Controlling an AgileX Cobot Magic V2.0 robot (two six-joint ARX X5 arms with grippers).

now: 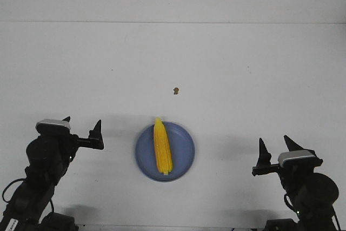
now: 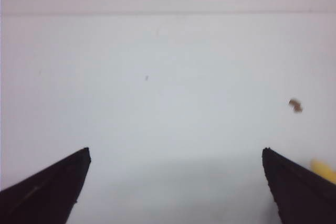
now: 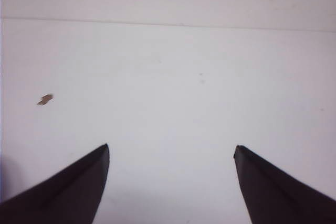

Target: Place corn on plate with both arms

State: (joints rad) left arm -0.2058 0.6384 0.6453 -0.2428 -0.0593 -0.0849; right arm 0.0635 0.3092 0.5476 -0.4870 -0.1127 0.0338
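Note:
The yellow corn (image 1: pixel 162 145) lies lengthwise on the blue-lavender plate (image 1: pixel 184 155) at the front middle of the white table, its tip just over the far rim. My left gripper (image 1: pixel 82 124) is open and empty, left of the plate and apart from it. My right gripper (image 1: pixel 274 143) is open and empty, right of the plate. In the left wrist view the gripper (image 2: pixel 176 153) frames bare table, with a bit of the corn (image 2: pixel 324 170) at the edge. In the right wrist view the gripper (image 3: pixel 171 149) frames bare table.
A tiny brown speck (image 1: pixel 175 91) lies on the table beyond the plate; it also shows in the left wrist view (image 2: pixel 296 105) and the right wrist view (image 3: pixel 45 99). The table's far edge meets a white wall.

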